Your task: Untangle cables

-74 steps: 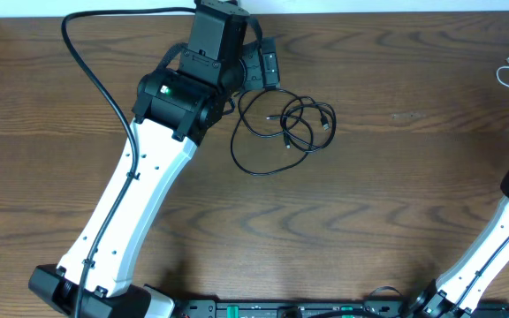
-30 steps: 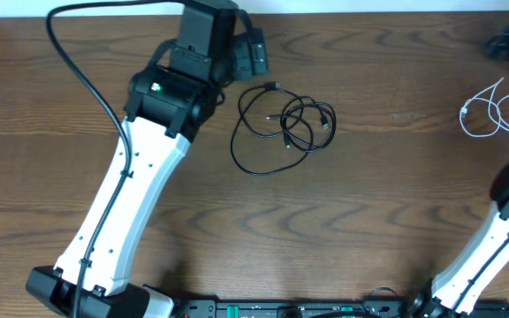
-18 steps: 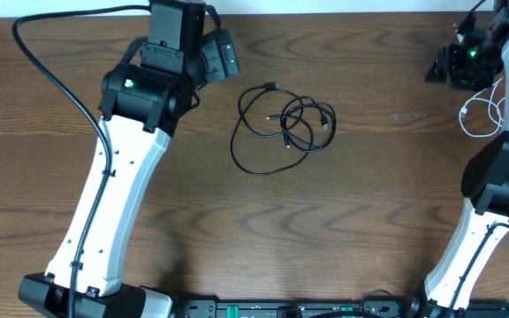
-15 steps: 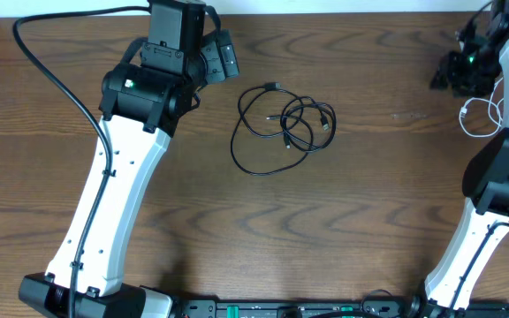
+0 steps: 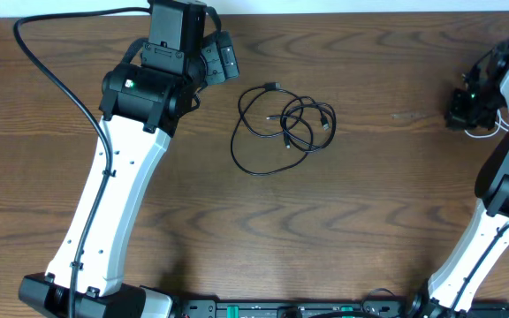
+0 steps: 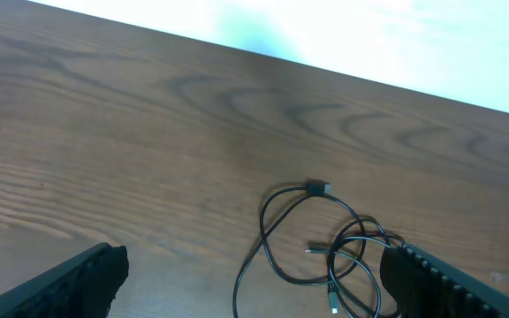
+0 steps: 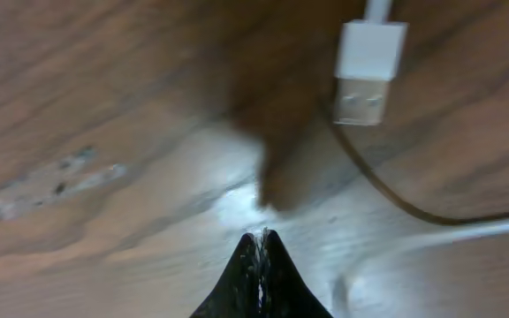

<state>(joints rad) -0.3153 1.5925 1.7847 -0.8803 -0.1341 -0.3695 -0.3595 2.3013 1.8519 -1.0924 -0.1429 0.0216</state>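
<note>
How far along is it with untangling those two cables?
Done: the black cable lies mid-table, apart from the white cable at the right edge. In hand: right jaws shut by the white plug, seemingly gripping nothing; left jaws open, clear of both. Left: the black cable's loops cross themselves.

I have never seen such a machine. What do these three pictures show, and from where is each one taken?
This is a robot: a left arm and a right arm at a wooden table. One picture looks down from above. The other two come from a small camera on each wrist, so each shows its own pincer. The left pincer is open and empty, a little apart from a black cable that lies in loose loops. The right pincer is shut, close over the table. Just beyond its tips lies a white cable, its USB plug end in view. Nothing shows between the tips, so it seems to hold nothing.
</note>
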